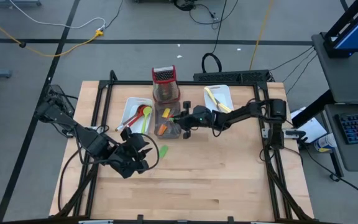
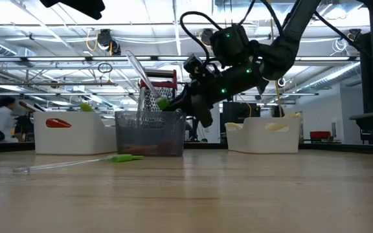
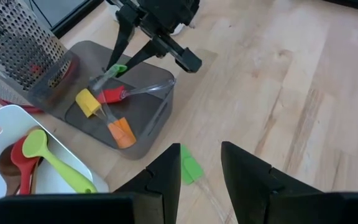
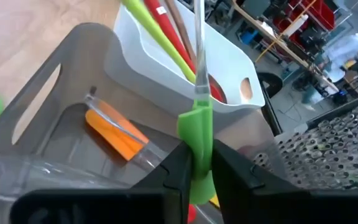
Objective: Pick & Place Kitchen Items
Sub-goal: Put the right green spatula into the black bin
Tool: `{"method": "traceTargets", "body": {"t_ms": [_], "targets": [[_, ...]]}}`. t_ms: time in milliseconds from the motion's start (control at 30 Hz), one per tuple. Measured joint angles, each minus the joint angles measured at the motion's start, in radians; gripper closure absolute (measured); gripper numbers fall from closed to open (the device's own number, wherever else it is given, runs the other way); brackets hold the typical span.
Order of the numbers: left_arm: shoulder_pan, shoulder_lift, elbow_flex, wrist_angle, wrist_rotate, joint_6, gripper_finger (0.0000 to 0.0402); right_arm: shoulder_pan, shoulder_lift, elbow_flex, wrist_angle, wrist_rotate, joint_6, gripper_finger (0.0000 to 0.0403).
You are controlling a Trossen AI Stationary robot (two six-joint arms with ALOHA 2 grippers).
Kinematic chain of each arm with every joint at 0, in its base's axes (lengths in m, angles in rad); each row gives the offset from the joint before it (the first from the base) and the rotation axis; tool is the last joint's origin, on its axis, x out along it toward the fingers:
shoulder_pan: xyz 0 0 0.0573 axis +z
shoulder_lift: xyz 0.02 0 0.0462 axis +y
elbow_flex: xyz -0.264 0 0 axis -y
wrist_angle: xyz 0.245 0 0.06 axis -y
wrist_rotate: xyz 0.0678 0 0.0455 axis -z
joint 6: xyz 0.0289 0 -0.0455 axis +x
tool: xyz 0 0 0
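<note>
from above, right gripper (image 1: 180,119) sits over grey tray (image 1: 168,128); left gripper (image 1: 143,151) hangs above and beside loose green spatula (image 1: 163,151) on surface (image 1: 229,180). low view: clear handle angled up. left wrist: fingers (image 3: 166,177) narrowly apart, holding nothing. right wrist: fingers (image 4: 178,163) pinching green spatula head (image 4: 196,146) above the tray.

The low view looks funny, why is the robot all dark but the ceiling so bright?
In the low view, bright ceiling lights sit behind the right gripper, so it shows as a dark shape; the wood close in front looks soft. In the right wrist view, its fingers and the green spatula they pinch are blurred from closeness.
</note>
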Motion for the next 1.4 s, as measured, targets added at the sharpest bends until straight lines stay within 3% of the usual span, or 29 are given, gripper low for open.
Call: {"method": "traceTargets", "body": {"t_ms": [400,633,1133,1400], "targets": [[0.020,0.000,0.000,-0.005,-0.002,0.000,0.0284,-0.003,0.002,-0.001,0.040,0.005,0.023,0.0267],[0.020,0.000,0.000,-0.009,-0.002,-0.019,0.0284,-0.003,0.002,-0.002,0.040,0.008,0.055,0.0236],[0.020,0.000,0.000,-0.009,-0.002,-0.033,0.0284,0.001,0.005,-0.003,0.079,0.006,0.121,0.0227],[0.035,0.000,0.000,-0.040,-0.054,-0.104,0.0284,0.060,0.006,-0.006,0.222,0.001,0.195,0.0233]]}}
